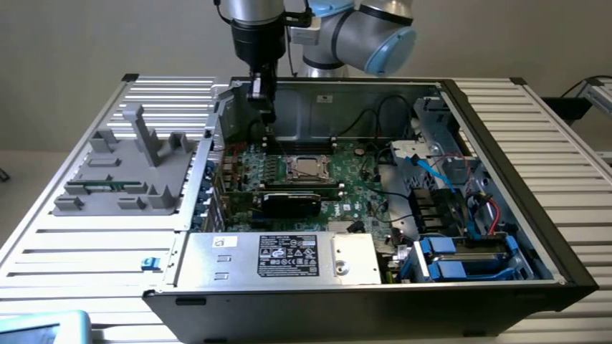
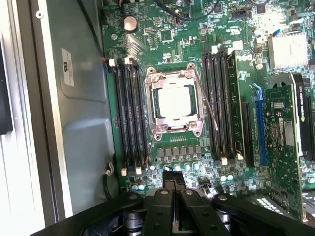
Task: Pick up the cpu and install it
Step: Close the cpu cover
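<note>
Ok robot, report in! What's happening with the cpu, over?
Gripper hovering over the motherboard, jaws shut, empty. Cpu seated in its socket. Nothing blocking it.

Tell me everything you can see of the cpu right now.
The cpu is a flat square chip with a bright silver-grey metal top and a thin darker rim. It lies flat, face up, inside the metal socket frame on the green motherboard, between two banks of memory slots. The frame surrounds its edges; whether it is latched I cannot tell. The gripper is shut, empty and apart from it.
</note>
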Tool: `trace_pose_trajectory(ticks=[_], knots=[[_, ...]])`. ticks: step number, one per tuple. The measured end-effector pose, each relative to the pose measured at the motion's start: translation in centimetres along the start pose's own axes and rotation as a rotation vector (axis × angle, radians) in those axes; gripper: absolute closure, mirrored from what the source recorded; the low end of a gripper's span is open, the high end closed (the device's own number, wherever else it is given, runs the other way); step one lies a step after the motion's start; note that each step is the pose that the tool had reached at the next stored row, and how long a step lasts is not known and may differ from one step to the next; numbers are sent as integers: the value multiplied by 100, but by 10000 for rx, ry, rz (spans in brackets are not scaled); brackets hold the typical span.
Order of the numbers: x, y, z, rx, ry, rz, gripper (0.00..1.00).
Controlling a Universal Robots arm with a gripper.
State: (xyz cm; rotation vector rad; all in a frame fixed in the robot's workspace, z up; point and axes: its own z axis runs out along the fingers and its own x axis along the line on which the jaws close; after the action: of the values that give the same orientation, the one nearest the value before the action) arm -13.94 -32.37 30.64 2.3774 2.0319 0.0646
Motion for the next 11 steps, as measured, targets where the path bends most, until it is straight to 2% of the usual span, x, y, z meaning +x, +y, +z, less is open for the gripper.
trace_pose_trajectory(ticks=[11], knots=[[0,0,1,-38,-63,1687,89]])
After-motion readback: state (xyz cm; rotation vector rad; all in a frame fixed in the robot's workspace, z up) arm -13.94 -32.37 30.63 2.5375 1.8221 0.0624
